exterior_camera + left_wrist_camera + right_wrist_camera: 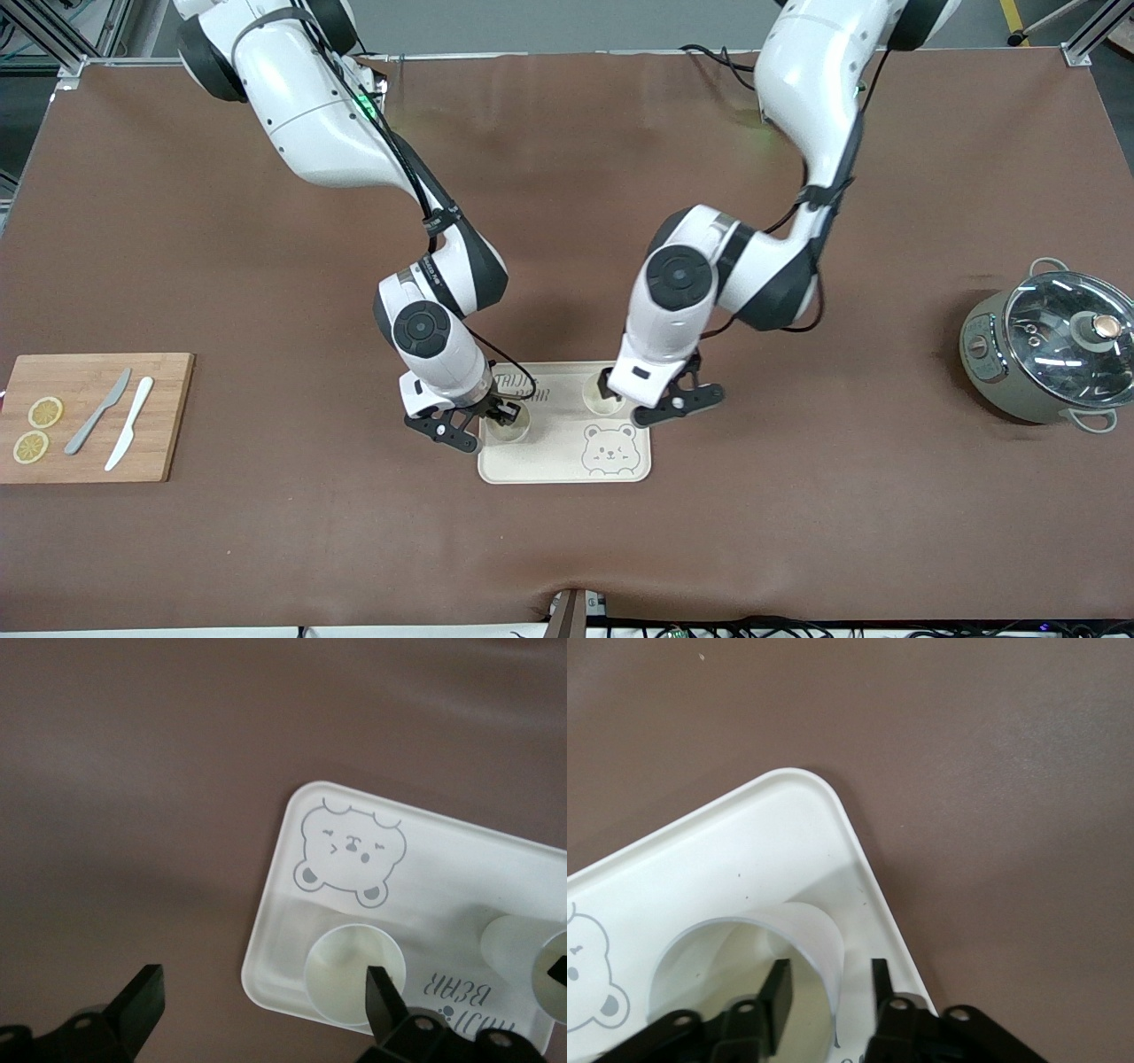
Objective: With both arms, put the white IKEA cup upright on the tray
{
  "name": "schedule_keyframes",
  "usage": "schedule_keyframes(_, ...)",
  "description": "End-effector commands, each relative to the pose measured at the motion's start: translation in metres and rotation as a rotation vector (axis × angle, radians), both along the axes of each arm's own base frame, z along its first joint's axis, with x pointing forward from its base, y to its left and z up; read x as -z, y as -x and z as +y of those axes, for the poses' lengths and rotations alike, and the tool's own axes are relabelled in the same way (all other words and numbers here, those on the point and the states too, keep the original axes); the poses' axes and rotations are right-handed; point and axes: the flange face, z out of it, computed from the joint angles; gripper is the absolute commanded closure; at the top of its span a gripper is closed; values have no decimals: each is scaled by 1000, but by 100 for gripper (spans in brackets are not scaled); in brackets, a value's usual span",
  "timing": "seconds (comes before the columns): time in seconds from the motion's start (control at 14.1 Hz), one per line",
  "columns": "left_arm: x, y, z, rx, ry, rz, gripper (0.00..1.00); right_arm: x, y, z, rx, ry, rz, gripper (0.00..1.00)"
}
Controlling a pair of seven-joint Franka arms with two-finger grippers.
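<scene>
The cream tray (549, 447) with the bear drawing lies mid-table. Two white cups stand upright on it, mouths up. My right gripper (502, 413) is at the cup (509, 430) by the tray's edge toward the right arm's end. In the right wrist view the gripper (828, 988) is open, one finger inside that cup (815, 935) and one outside, with the wall between them untouched. My left gripper (656, 399) is wide open and empty. In the left wrist view (261, 1001) one finger hangs over the other cup (345, 979) (602, 400) and the other over bare table.
A wooden cutting board (168, 416) with two lemon slices and two knives lies toward the right arm's end. A grey pot with a glass lid (1050, 350) stands toward the left arm's end. Brown mat covers the table.
</scene>
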Motion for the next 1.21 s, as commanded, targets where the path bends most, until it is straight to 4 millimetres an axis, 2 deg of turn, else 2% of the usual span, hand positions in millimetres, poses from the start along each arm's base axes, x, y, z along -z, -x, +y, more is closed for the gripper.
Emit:
schedule_keyframes(0.0, -28, -17, 55, 14, -14, 3, 0, -26, -4, -1, 8, -12, -15, 0)
schedule_keyframes(0.14, -34, -34, 94, 5, -17, -4, 0, -44, 0, -4, -4, 9, 24, 0)
schedule_keyframes(0.36, -39, -55, 149, 51, -21, -7, 0, -125, 11, -13, -62, 21, 44, 0)
schedule_keyframes(0.5, -34, -68, 195, 105, -37, 2, 0, -179, 29, -22, -91, 47, 96, 0)
schedule_keyframes(0.57, -28, -72, 215, 133, -45, 11, 0, -213, 42, -29, -118, 52, 121, 0)
schedule_keyframes(0.71, -18, -83, 257, 195, -63, 15, 0, -277, 62, -60, -157, 27, 173, 0)
schedule_keyframes(0.85, -9, -91, 297, 266, -73, 8, 0, -330, 85, -102, -214, 13, 195, 0)
schedule_keyframes(0.92, -7, -93, 319, 288, -69, 4, 0, -350, 97, -121, -242, 14, 194, 0)
schedule_keyframes(1.07, -22, -94, 369, 293, 10, -23, 0, -381, 120, -168, -277, 11, 183, 0)
schedule_keyframes(1.14, -38, -87, 390, 296, 29, -31, 0, -397, 134, -191, -304, 11, 165, 0)
